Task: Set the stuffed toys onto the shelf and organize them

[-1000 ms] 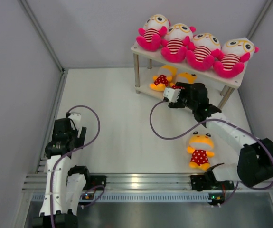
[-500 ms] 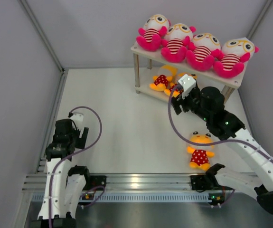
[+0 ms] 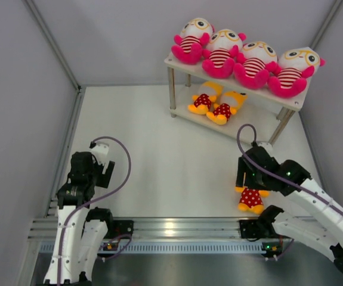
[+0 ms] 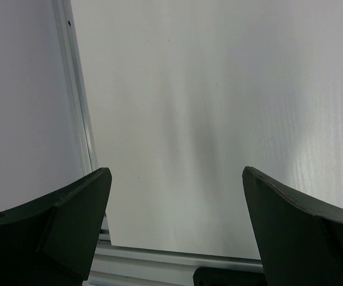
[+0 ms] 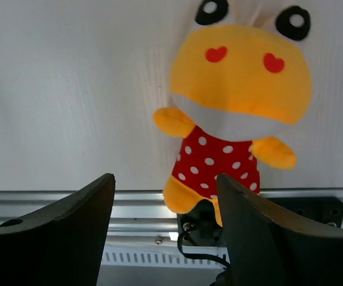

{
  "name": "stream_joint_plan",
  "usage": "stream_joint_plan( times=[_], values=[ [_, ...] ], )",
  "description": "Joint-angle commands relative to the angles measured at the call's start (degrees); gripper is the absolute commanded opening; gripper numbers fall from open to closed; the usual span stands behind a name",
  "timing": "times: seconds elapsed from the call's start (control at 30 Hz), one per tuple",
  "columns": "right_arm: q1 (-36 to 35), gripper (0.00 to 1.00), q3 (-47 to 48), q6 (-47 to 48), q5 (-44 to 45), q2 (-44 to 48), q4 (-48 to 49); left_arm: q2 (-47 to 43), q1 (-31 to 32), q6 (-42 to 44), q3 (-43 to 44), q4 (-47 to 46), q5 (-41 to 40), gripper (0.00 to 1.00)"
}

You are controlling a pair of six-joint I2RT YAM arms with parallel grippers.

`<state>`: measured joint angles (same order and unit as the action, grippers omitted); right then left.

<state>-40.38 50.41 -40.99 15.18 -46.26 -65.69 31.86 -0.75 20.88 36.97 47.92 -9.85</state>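
Several pink striped toys [image 3: 243, 56] sit in a row on the top board of the shelf [image 3: 178, 65]. Two yellow-orange polka-dot toys [image 3: 216, 102] lie on its lower board. A third yellow-orange toy [image 3: 252, 198] lies on its back on the table near the front edge; it fills the right wrist view [image 5: 234, 113]. My right gripper [image 5: 166, 205] is open and empty, hovering above this toy, its wrist covering the toy's head in the top view. My left gripper [image 4: 174, 196] is open and empty above bare table at the left.
Grey walls close in the table on the left, back and right. A silver rail [image 3: 177, 228] runs along the front edge, just past the lying toy's feet. The right arm's cable [image 3: 249, 134] loops above the table.
My right arm has pulled back from the shelf's lower board toward the front and now hangs over the toy on the table. The second toy stays on the lower board. The left arm shifted slightly.
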Motion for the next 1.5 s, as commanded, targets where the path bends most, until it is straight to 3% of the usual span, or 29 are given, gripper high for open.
stream_joint_plan(
  times=[0.0, 0.33, 0.4, 0.53, 0.63, 0.73, 0.83, 1.0, 1.2, 1.23, 1.33, 1.47],
  values=[
    [-0.8, 0.70, -1.7, -12.0, 8.1, 4.2, -9.8, -0.7, 0.4, 0.0, -0.2, -2.7, 0.7, 0.98],
    [2.4, 0.74, -12.8, -12.4, 11.5, -1.4, 5.6, -0.6, 3.8, -0.2, -0.1, -2.7, 0.1, 0.98],
    [4.8, 0.68, -13.1, -8.9, 9.4, -4.0, 10.0, -0.3, 4.1, -0.1, -0.1, -2.7, 0.3, 0.98],
    [5.8, 0.20, -15.4, -5.7, -1.2, -10.9, 23.7, 0.0, 4.1, -0.1, -0.2, -2.7, 0.0, 0.98],
    [4.7, 0.06, -13.9, -7.0, -0.4, -15.3, 29.6, 0.2, 4.1, -0.3, -0.1, -2.7, -0.3, 0.98],
    [3.0, 0.00, -9.4, -8.0, 2.8, -18.4, 33.0, 0.6, 4.1, -0.3, -0.2, -2.7, -0.3, 0.98],
    [1.8, 0.00, -6.8, -8.5, 1.4, -21.3, 40.1, 1.1, 4.1, -0.3, -0.1, -2.7, -0.1, 0.98],
    [0.0, 0.00, 0.4, -7.8, 1.3, -30.0, 44.0, 1.6, 4.1, -0.4, -0.2, -2.7, -0.4, 0.98],
    [-0.5, 0.13, 3.5, -9.4, -1.7, -38.7, 48.9, 1.7, 4.1, -0.6, -0.1, -2.7, -0.7, 0.98],
    [-0.7, 0.35, 4.0, -9.5, -2.0, -39.3, 49.1, 1.8, 4.1, -0.6, -0.1, -2.7, -0.8, 0.98],
    [-2.4, 0.62, 6.2, -6.7, -2.8, -39.1, 49.1, 1.9, 4.1, -0.6, -0.1, -2.7, -0.9, 0.98],
    [-4.6, 0.74, 11.0, 12.9, -3.4, -31.6, 47.9, 2.0, 4.1, -0.3, -0.1, -2.7, -0.4, 0.98]
  ],
)
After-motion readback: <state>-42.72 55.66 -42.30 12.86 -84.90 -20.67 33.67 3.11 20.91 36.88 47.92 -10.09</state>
